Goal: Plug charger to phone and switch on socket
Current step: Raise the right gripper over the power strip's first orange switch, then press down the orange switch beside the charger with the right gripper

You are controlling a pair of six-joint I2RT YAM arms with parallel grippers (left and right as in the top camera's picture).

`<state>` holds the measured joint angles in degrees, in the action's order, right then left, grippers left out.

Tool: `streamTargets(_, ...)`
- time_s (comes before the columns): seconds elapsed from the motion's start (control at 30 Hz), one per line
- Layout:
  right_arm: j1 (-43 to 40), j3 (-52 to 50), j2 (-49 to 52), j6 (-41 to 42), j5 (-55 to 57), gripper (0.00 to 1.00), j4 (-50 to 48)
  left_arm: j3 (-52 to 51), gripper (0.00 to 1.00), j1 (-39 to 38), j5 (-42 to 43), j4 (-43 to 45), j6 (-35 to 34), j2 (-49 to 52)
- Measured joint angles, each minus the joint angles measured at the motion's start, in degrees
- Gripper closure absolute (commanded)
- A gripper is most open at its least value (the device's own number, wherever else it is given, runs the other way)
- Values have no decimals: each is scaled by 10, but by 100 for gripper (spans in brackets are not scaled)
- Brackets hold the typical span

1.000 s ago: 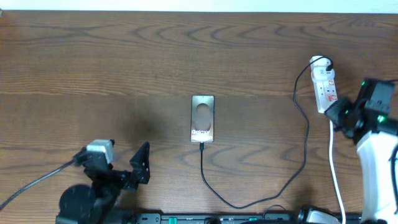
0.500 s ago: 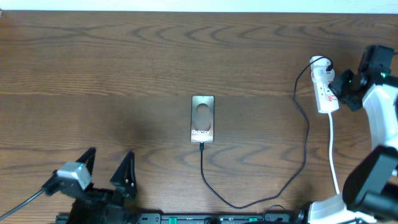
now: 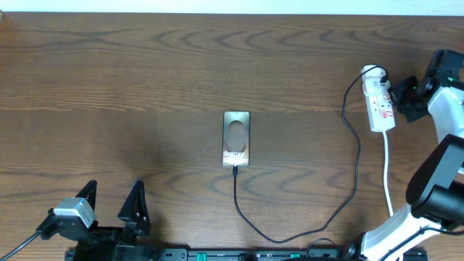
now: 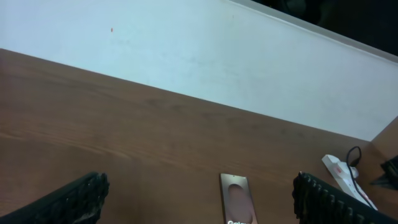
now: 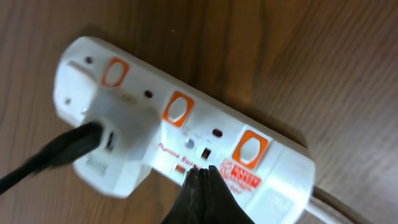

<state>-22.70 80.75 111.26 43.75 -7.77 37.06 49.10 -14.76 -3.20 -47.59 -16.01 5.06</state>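
Right fingers [image 5: 202, 193] pinched, now at socket [image 5: 186, 118] — left fingers [image 3: 133, 205] wide, farther back

Phone [image 4: 237, 200] btm cut off; socket [image 5: 214, 115] label partly behind right tool [image 5: 202, 174].

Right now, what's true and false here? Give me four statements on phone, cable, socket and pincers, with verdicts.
1. The cable meets the phone's near end. True.
2. The left pincer holds the phone. False: it is open and empty, far from it.
3. The right pincer is wide open. False: it is shut, tip at the socket.
4. A white adapter sits in the socket's end outlet. True.
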Motion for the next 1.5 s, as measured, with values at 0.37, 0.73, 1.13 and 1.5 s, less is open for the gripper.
streamTargets(0.37,-2,0,34,47,-64,99,-48,0,4,0,-2,0,0,0)
streamTargets(0.73,-6,0,34,94,-66,99,-71,0,4,0,-2,0,0,0)
streamTargets(1.13,-7,0,34,131,-66,99,-87,0,4,0,-2,0,0,0)
streamTargets(1.5,-7,2,34,134,-64,99,-82,0,4,0,-2,0,0,0)
